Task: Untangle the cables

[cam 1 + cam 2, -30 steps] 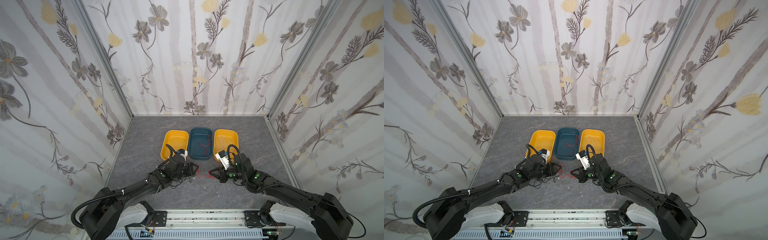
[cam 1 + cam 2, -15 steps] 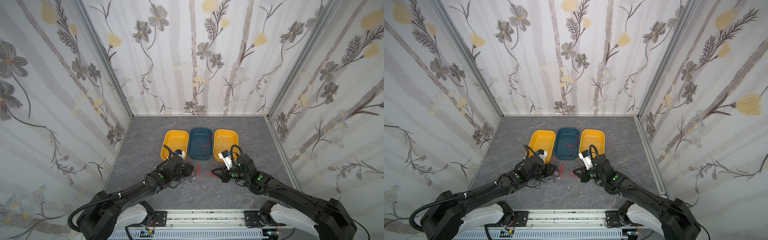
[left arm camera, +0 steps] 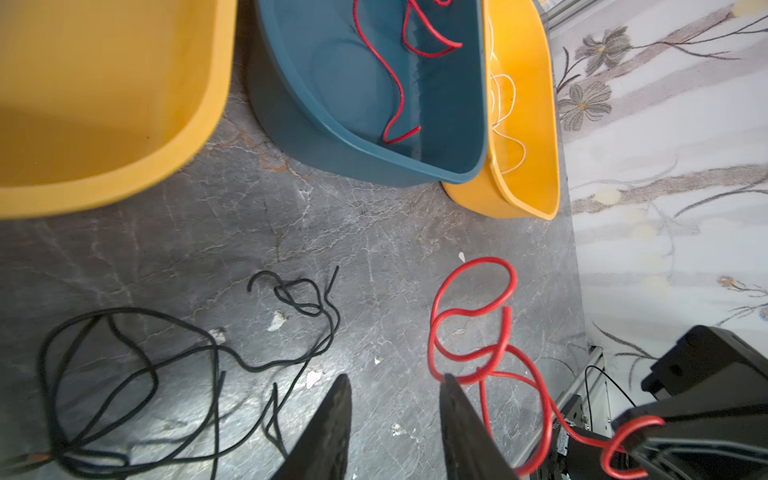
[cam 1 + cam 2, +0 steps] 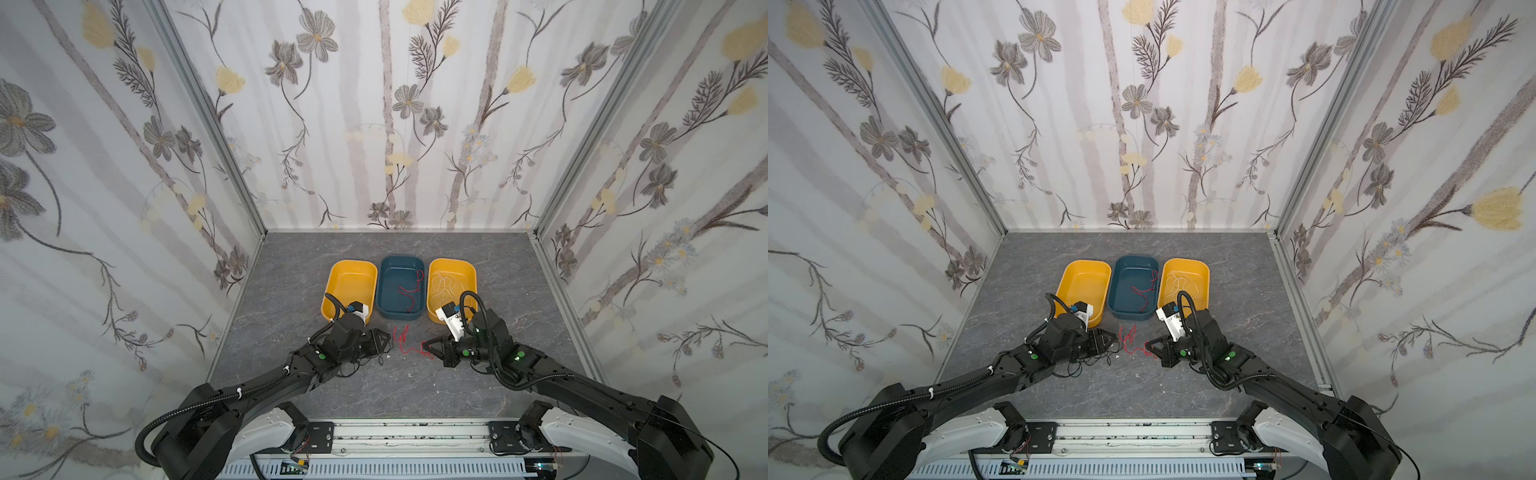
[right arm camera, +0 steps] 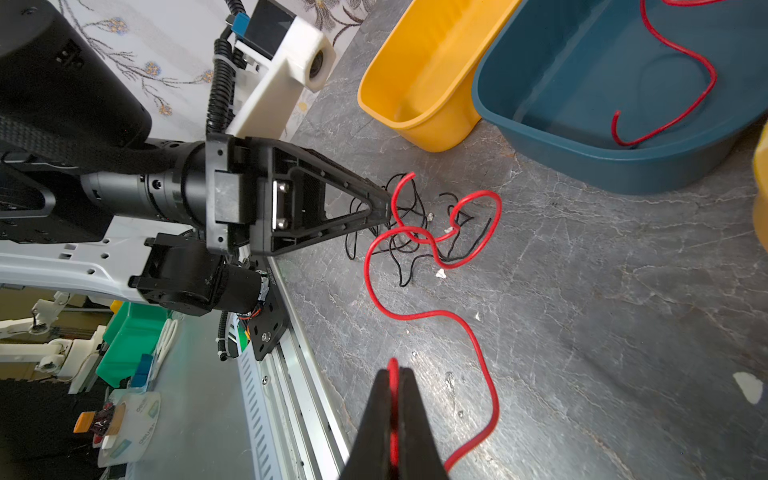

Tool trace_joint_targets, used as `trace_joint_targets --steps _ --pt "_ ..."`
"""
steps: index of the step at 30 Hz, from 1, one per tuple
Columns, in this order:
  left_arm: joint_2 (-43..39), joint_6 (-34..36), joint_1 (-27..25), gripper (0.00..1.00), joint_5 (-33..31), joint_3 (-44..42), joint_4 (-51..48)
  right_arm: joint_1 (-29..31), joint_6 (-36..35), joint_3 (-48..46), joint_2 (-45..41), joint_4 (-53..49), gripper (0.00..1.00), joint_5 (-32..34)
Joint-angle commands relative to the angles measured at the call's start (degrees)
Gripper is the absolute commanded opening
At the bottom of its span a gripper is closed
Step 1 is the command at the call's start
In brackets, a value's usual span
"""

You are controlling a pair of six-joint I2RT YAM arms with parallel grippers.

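Note:
A red cable (image 4: 405, 345) (image 4: 1130, 341) hangs in loose loops above the grey table between my two grippers. My right gripper (image 5: 392, 370) (image 4: 428, 345) is shut on one end of the red cable (image 5: 478, 336). My left gripper (image 3: 395, 380) (image 4: 386, 338) is open just above the table with nothing between its fingers; a loop of the red cable (image 3: 473, 320) touches the outside of one fingertip. A thin black cable (image 3: 166, 353) (image 5: 409, 249) sprawls in tangled loops beside and under the left gripper, apart from the red one.
Three bins stand in a row behind the cables: an empty yellow bin (image 4: 349, 266), a blue bin (image 4: 401, 259) with a red cable (image 4: 409, 291) in it, and a yellow bin (image 4: 453, 262) holding a white cable (image 4: 444, 286). Patterned walls enclose the table.
The left gripper's jaws narrowed and then spread wider again. The right gripper kept its hold on the red cable. Both arms have barely shifted.

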Motion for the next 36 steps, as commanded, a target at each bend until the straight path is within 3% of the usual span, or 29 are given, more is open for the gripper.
trace_joint_targets --steps 1,11,16,29,36 --pt "-1.2 -0.87 0.04 0.44 1.97 -0.55 5.74 0.08 -0.15 -0.17 0.26 2.34 0.04 -1.3" --pt "-0.42 -1.43 0.49 0.47 2.41 -0.1 7.12 0.78 0.11 0.22 0.79 2.94 0.04 -1.97" --pt "2.81 -1.02 0.48 0.43 2.68 0.85 6.82 1.37 0.37 0.96 0.62 3.2 0.04 -2.15" --pt "3.1 0.39 0.58 0.0 -1.22 2.21 1.23 0.88 0.07 2.51 -0.19 1.76 0.04 1.64" --pt "-0.95 0.96 3.35 0.0 -5.11 2.01 -5.59 -5.98 0.81 2.05 -3.19 -2.99 0.04 7.21"
